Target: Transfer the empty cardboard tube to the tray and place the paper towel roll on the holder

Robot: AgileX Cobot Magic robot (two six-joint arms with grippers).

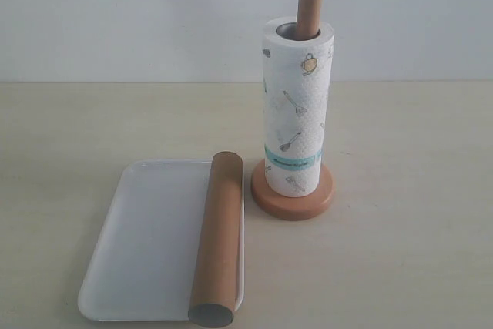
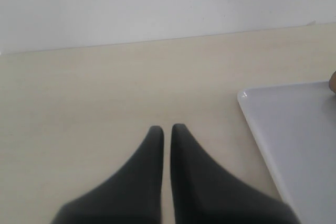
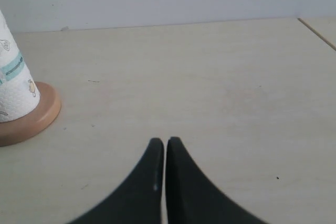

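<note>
tube: long plain brown cardboard tube (image 1: 218, 240) with a grey hollow end lies flat in the tray, along its right-hand long side in the exterior view. It runs from the far rim to the near rim, near end facing the camera.
tray: flat shallow white rectangular tray (image 1: 142, 244) with rounded corners sits on the table, near-left of the holder. The rest of its floor is bare. One corner (image 2: 294, 140) shows in the left wrist view.
roll: thick white embossed paper towel roll (image 1: 296, 105) with utensil prints and a teal band stands upright on the holder, bottom resting on the disc.
holder: light reddish-brown wooden stand (image 1: 310, 5), round disc base plus thin post. The post passes up through the roll's grey core and its rounded top sticks out above.
holder vs tray: near each other, not touching.
left gripper: black left gripper (image 2: 167, 128), jaws together with only a thin slit between, gripping nothing. It hangs over bare table beside the tray corner.
right gripper: black right gripper (image 3: 161, 141), jaws together, nothing between them. It sits above bare table, apart from the holder base (image 3: 37, 116) and roll (image 3: 13, 87).
table: pale beige wooden tabletop (image 1: 400, 229), against a plain white wall (image 1: 115, 13).
</note>
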